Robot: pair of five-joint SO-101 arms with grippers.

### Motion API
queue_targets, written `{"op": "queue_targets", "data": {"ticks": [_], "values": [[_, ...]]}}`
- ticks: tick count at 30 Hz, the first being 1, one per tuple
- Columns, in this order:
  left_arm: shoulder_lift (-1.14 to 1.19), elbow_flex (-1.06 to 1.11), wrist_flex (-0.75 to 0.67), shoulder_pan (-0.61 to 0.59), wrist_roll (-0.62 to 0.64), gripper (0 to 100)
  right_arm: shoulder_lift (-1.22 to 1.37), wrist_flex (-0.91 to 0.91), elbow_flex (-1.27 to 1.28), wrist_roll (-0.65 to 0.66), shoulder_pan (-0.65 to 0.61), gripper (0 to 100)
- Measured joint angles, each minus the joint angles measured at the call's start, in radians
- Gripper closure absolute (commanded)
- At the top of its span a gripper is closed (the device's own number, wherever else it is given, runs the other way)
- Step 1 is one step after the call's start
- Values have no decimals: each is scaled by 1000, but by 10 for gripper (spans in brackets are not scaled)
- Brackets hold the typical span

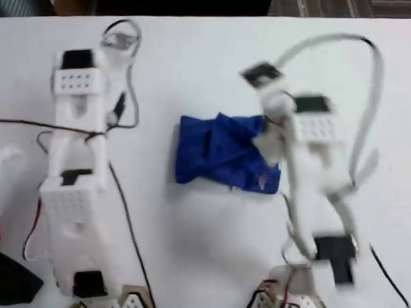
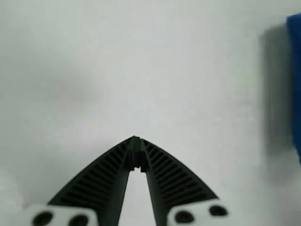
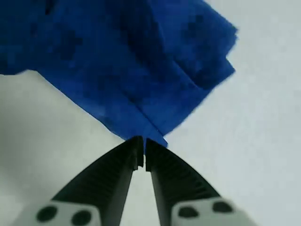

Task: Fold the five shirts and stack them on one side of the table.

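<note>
One blue shirt (image 1: 222,153): right tool (image 3: 141,142) seemingly pinches its edge, left tool (image 2: 135,141) closed, empty.

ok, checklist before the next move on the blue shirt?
1. Is the right hand shut at the edge of the blue shirt? Ok.
2. Is fabric actually pinched between its tips? Cannot tell.
3. Does the blue shirt lie flat and folded? Not ok, it is bunched and creased.
4. Is the left hand shut, over the bare table and off the shirt? Ok.
5. Are the garments at the high view's left edge folded and stacked? Cannot tell.
</note>
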Motion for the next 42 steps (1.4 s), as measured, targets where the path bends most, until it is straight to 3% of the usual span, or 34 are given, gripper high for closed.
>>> {"op": "queue_targets", "data": {"ticks": [7,14,17,21,28,36,42], "values": [[-118,365,-180,-101,11,975,385,150,-611,-5,-126,977],[-540,1048,-606,-101,29,976,500,160,-790,-5,-249,977],[-582,1227,-724,-101,35,976,520,160,-829,-5,-293,977],[-554,1243,-753,-100,74,976,600,160,-841,-5,-313,977],[-446,1120,-672,-100,86,976,727,138,-841,-5,-298,977],[-434,1109,-669,-100,87,976,727,163,-819,-5,-160,978],[-434,1109,-669,-100,87,976,646,161,-628,-5,-44,978]]}}
